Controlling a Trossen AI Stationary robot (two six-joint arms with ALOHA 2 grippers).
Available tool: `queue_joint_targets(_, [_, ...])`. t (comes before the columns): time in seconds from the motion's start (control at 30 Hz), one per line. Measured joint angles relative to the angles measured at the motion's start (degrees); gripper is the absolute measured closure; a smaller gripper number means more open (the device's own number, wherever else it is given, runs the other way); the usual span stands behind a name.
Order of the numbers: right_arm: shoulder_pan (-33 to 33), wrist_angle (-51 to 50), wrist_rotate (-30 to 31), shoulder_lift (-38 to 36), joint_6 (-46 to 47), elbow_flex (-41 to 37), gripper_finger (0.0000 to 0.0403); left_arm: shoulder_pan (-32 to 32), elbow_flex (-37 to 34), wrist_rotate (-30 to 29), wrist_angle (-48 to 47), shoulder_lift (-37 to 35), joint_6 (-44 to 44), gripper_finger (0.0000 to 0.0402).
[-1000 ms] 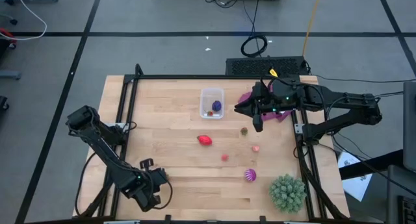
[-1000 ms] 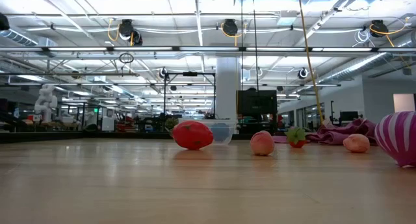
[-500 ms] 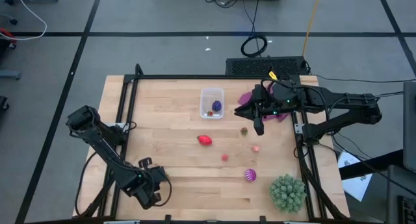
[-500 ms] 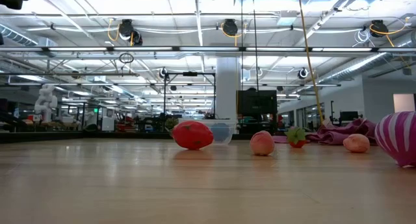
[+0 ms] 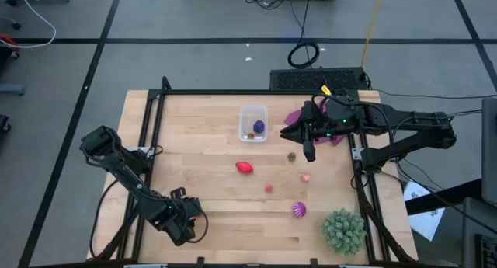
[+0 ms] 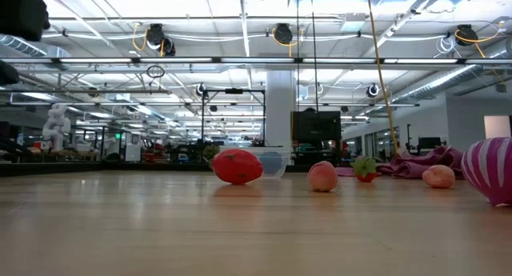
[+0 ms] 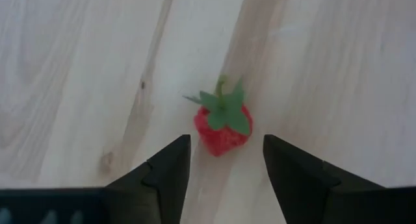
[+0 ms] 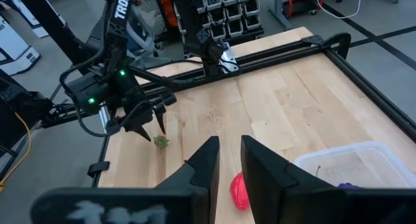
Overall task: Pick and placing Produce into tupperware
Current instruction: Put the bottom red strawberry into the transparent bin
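By its own wrist view, my left gripper (image 7: 227,143) is open and points down, one finger on each side of a red strawberry (image 7: 221,123) lying on the wood, without touching it. In the high view this is the arm on the picture's left, over the strawberry (image 5: 292,155). My right gripper (image 8: 231,143), fingers a narrow gap apart, hangs over the far right of the table. The clear tupperware (image 5: 242,116) holds a blue-purple piece (image 5: 258,127). Loose on the table lie a red piece (image 5: 245,168), a pink one (image 5: 269,188), a peach one (image 5: 306,176) and the striped magenta ball (image 5: 299,210).
A green spiky ball (image 5: 343,229) sits near the table's near-right corner. A purple cloth (image 5: 297,116) lies at the far right, partly under the arm. A black frame rail (image 5: 147,144) runs along the left edge. Bare wood lies between the tupperware and the left rail.
The arm at the near-left corner has moved down and shifted a little toward the table's middle; its dark body has come into the top left of the low view. The produce and the tupperware have stayed where they were.
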Motion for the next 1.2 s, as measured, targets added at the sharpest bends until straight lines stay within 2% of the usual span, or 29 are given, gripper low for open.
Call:
queue_joint_targets(0.37, [0.0,0.0,0.0,0.0,0.0,0.0,0.0346,2.8,-6.2,-0.1,6.5,0.0,0.9,0.0201])
queue_joint_targets(0.93, [0.0,0.0,0.0,0.0,0.0,0.0,0.0346,3.0,-6.9,-2.2,8.0,0.0,1.7,0.0203])
queue_joint_targets(1.2, [0.0,0.0,0.0,0.0,0.0,0.0,0.0346,3.0,-6.9,-2.4,8.1,0.0,1.2,0.0251])
